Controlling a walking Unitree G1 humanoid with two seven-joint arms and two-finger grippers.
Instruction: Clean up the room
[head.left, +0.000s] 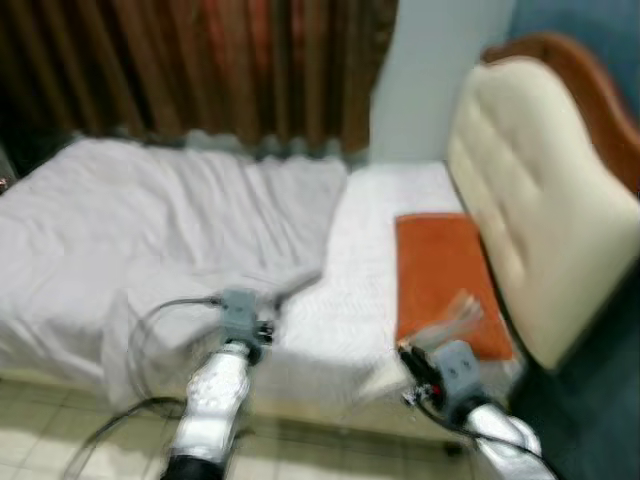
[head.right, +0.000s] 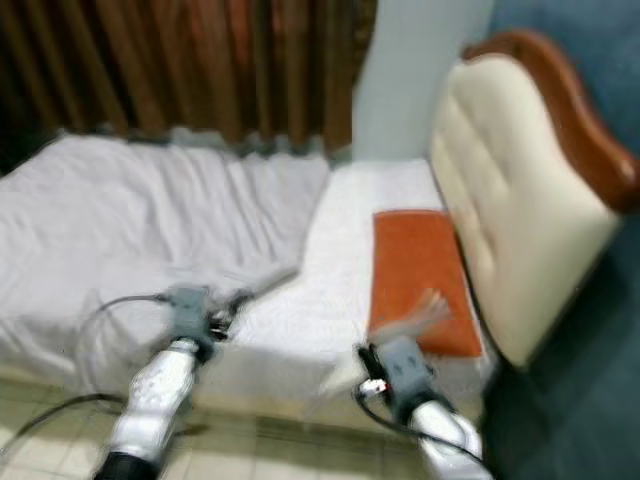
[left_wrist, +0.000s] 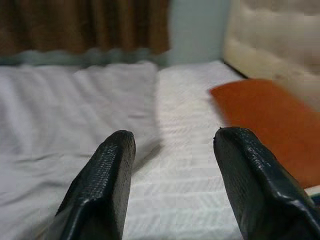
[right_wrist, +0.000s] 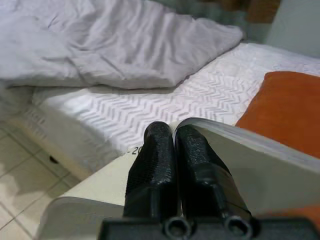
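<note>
A bed stands before me with a crumpled pale grey duvet (head.left: 150, 220) on its left half and a bare white zigzag-patterned sheet (head.left: 375, 230) on the right. An orange pillow (head.left: 440, 270) lies flat by the headboard. My left gripper (left_wrist: 172, 137) is open well above the bed's near edge, with nothing between its fingers. My right gripper (right_wrist: 172, 131) is shut on a pale booklet (right_wrist: 260, 165), a thin flat thing, near the bed's front right corner, just short of the orange pillow. Both eye views are blurred.
A cream padded headboard (head.left: 540, 200) with a wooden rim rises on the right. Dark brown curtains (head.left: 220, 60) hang behind the bed beside a pale wall (head.left: 430, 80). Light floor tiles (head.left: 60, 430) lie in front of the bed, and a cable (head.left: 140, 345) loops from my left arm.
</note>
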